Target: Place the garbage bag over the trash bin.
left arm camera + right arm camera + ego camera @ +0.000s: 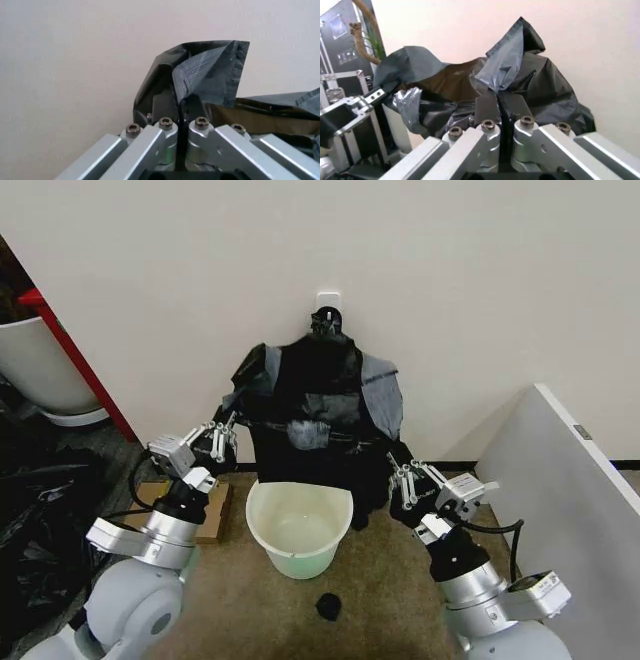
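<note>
Head view: left gripper [222,436] up left of the trash bin [298,530], fingers [165,108] clamped together on the garbage bag [315,405] edge. Bag hangs stretched between both grippers, above and just behind the bin, its top caught on a wall hook [327,318]. Bin sits upright on the floor, mouth open, not covered. Small black scrap [328,606] on the floor in front of the bin. Right gripper [404,477] right of the bin, fingers [487,107] also pinched shut on bag plastic.
</note>
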Tool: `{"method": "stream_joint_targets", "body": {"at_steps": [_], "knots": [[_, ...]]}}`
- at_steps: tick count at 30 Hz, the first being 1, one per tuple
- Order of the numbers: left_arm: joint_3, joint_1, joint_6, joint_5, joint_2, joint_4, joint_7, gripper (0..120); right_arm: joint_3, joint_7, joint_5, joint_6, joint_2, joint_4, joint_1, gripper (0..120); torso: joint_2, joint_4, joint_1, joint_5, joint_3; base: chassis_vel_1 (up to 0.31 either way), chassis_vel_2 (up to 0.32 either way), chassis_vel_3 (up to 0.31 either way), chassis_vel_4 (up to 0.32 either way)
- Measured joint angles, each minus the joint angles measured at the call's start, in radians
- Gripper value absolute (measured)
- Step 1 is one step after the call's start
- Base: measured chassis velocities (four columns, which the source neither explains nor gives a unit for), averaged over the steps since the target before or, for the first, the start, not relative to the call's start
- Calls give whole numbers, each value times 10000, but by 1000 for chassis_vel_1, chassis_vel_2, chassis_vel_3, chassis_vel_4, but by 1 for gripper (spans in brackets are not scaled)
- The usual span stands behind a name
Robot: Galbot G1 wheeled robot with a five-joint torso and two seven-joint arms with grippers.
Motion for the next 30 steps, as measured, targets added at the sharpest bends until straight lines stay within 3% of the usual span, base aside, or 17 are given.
{"method": "stream_joint_targets", "body": {"at_steps": [14, 17, 30], "knots": [[649, -171, 33, 638, -406, 894, 49, 0, -1570, 381, 626, -410, 353, -1074, 575, 0, -1, 2, 0, 0, 0, 0, 0, 0, 0], [1093, -293, -115, 690, -517, 1511, 180, 0, -1604, 326, 553, -358, 548, -1616, 782, 0, -2, -2, 0, -2, 0, 0, 0, 0, 0], [1434, -335, -591, 1031, -967, 2166, 612, 0, -1626, -141, 668, 116, 1051, -3404, 1530, 0, -1, 1, 0, 0, 0, 0, 0, 0, 0]]}}
